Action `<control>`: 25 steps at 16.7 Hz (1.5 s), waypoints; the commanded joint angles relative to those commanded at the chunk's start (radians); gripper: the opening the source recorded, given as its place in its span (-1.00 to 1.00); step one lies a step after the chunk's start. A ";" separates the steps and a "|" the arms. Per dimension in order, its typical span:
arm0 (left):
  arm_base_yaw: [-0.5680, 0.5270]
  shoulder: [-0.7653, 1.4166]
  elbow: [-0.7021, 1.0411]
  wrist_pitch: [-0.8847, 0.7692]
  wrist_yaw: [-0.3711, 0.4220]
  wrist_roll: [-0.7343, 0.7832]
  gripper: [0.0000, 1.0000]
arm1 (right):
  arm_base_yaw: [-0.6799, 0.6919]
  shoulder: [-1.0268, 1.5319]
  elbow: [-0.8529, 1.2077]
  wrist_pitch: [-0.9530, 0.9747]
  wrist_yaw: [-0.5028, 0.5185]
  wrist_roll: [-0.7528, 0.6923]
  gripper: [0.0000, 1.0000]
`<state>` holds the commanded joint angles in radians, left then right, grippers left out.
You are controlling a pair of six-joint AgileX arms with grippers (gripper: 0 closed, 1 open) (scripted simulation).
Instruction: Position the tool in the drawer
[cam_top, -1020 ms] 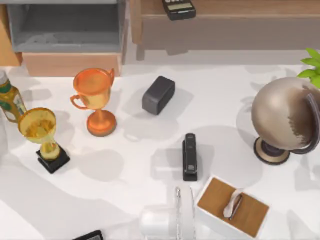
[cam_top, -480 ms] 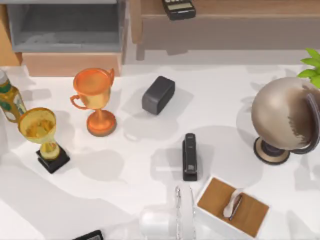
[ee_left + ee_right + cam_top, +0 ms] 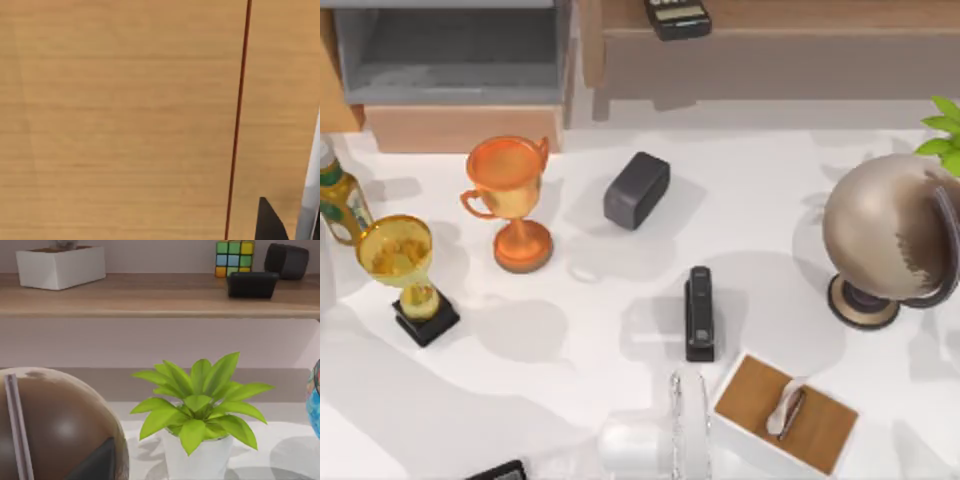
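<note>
You have a white table point(image 3: 620, 370) with a long brown wooden shelf point(image 3: 790, 40) along its far edge, right of centre. At the far left the rectangular drawer point(image 3: 460, 128) stands open, with grey walls and floor behind a light tan wood front panel. A large brown-and-cream globe point(image 3: 885, 235) on a dark stand sits at the right edge. Near the front is a white box with a wood-coloured lid point(image 3: 785, 415).

On the left stand an orange two-handled trophy point(image 3: 510, 200) and a smaller gold trophy on a black base point(image 3: 405, 270). A leafy green plant in a white pot point(image 3: 200, 415) is beyond the globe.

A chunky dark grey rounded block point(image 3: 636, 189) lies mid-table. The slim black stapler point(image 3: 699, 312) lies flat just beyond the lidded box and well apart from the drawer.

The label on the green-and-yellow bottle point(image 3: 340, 200) at the left edge is too small to read, as are the keys of the black keypad device point(image 3: 676, 15) on the shelf.

Your left gripper point(image 3: 270, 226) hangs close against tan wood. Your right gripper point(image 3: 95, 462) is beside the globe, level and facing the shelf. For either pincer, you cannot tell how wide it is.
</note>
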<state>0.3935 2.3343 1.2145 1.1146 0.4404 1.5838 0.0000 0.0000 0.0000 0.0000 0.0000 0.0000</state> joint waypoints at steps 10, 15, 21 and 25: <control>0.008 0.003 -0.017 0.002 0.006 0.000 -1.00 | 0.000 0.000 0.000 0.000 0.000 0.000 1.00; 0.049 -0.070 -0.186 0.087 0.047 0.002 -1.00 | 0.000 0.000 0.000 0.000 0.000 0.000 1.00; 0.074 -0.118 -0.279 0.139 0.070 -0.002 -1.00 | 0.000 0.000 0.000 0.000 0.000 0.000 1.00; 0.093 -0.123 -0.316 0.153 0.079 -0.004 -1.00 | 0.000 0.000 0.000 0.000 0.000 0.000 1.00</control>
<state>0.4864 2.2108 0.8987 1.2680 0.5194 1.5797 0.0000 0.0000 0.0000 0.0000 0.0000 0.0000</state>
